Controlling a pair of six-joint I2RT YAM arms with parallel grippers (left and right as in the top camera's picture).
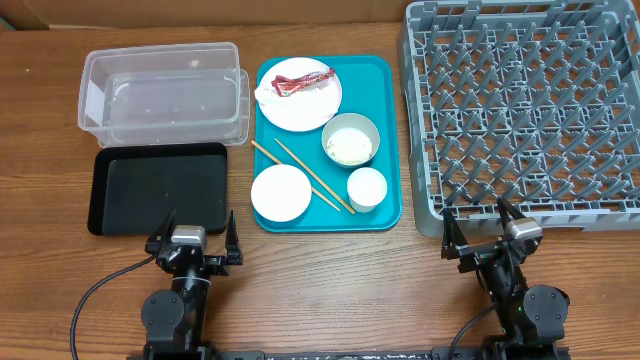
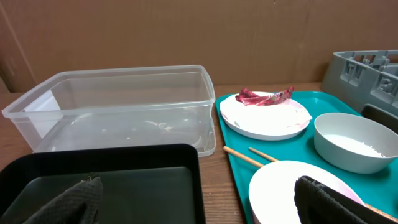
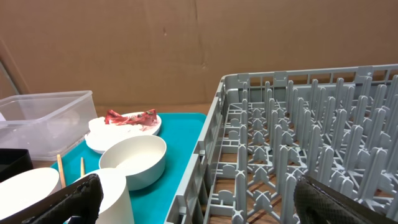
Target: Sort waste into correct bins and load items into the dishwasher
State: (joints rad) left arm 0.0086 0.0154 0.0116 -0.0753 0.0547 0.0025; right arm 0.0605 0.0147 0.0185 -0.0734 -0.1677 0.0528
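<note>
Both arms wait at the near edge of the counter (image 1: 330,290) with fingers spread and nothing held. The left claw (image 1: 198,228) is just in front of the black tray (image 1: 155,190), and the right claw (image 1: 478,222) is at the dish rack's (image 1: 520,100) near corner. I'd start with the red wrapper (image 1: 303,82): drop straight down, nip only the foil, and don't drag the plate (image 1: 300,108) beneath. The wrapper lies on that plate at the teal tray's (image 1: 385,215) far end, well apart from both claws and nearer the left.
</note>
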